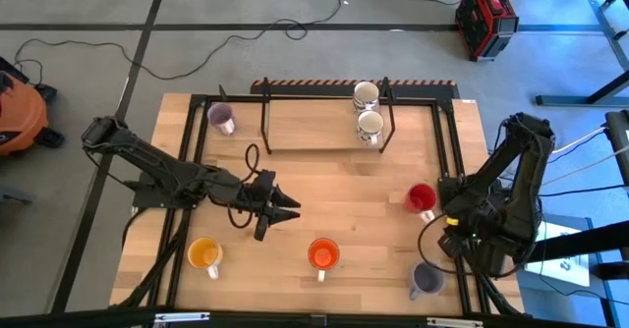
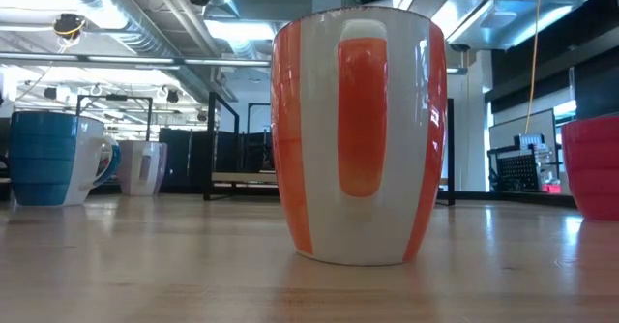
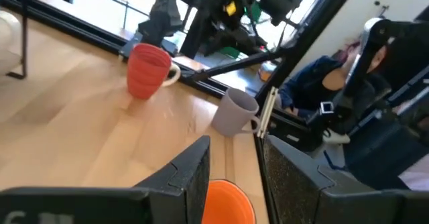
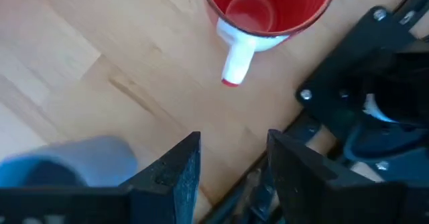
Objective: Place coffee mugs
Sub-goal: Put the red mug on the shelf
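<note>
Mugs are scattered over the wooden table (image 1: 314, 171): two white ones (image 1: 368, 110) standing inside the black rack (image 1: 324, 100) at the far edge, a lilac one (image 1: 222, 119) near the far left corner, a red one (image 1: 421, 198) at the right, a yellow-orange one (image 1: 204, 254), an orange one (image 1: 323, 254) and a greyish-lilac one (image 1: 427, 281) along the near edge. They are judged rigid, glazed, slippery and breakable, best taken across the rim wall or by the handle. The left gripper (image 1: 285, 208) is held mid-table, jaws spread and empty; the right gripper (image 4: 231, 163), beside the red mug, is likewise parted and empty. The blue mug (image 2: 48, 159) seen in the low view is the yellow-orange one, which is blue outside.
</note>
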Available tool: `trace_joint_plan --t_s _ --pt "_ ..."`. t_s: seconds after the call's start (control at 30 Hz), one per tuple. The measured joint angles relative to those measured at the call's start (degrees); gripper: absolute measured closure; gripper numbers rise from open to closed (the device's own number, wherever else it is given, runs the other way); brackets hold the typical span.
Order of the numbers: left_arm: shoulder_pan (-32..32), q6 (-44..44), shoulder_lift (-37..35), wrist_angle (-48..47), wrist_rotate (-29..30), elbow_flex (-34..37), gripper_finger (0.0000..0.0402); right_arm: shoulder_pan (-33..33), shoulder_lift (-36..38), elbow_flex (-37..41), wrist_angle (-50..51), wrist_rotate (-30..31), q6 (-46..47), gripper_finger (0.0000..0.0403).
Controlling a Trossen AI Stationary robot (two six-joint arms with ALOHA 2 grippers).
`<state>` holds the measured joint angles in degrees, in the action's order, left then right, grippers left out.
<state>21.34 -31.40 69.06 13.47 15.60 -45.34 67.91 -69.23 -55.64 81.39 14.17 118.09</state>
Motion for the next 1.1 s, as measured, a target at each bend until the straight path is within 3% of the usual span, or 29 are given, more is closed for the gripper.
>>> trace_joint_plan --t_s 0.2,0.73,0.87,1.03,1.1 --pt "0.0 0.0 0.02 0.07 1.08 0.0 0.0266 -1.8 -0.04 8.79 -10.83 1.15 1.61 0.0244" --pt "-0.07 0.04 0.02 0.22 4.51 0.0 0.0266 -9.43 -0.08 15.58 -12.38 6.31 -2.21 0.0248" --pt "-0.07 0.04 0.02 0.22 4.56 0.0 0.0266 -9.8 -0.79 15.37 -12.84 6.61 -2.9 0.0283" --pt "-0.07 0.06 0.02 0.19 4.66 0.0 0.0266 -9.82 -0.8 15.35 -12.81 7.0 -3.15 0.0361" --pt "-0.07 0.07 0.02 0.17 4.83 0.0 0.0266 -9.83 -0.81 15.3 -12.75 6.97 -3.12 0.0368"
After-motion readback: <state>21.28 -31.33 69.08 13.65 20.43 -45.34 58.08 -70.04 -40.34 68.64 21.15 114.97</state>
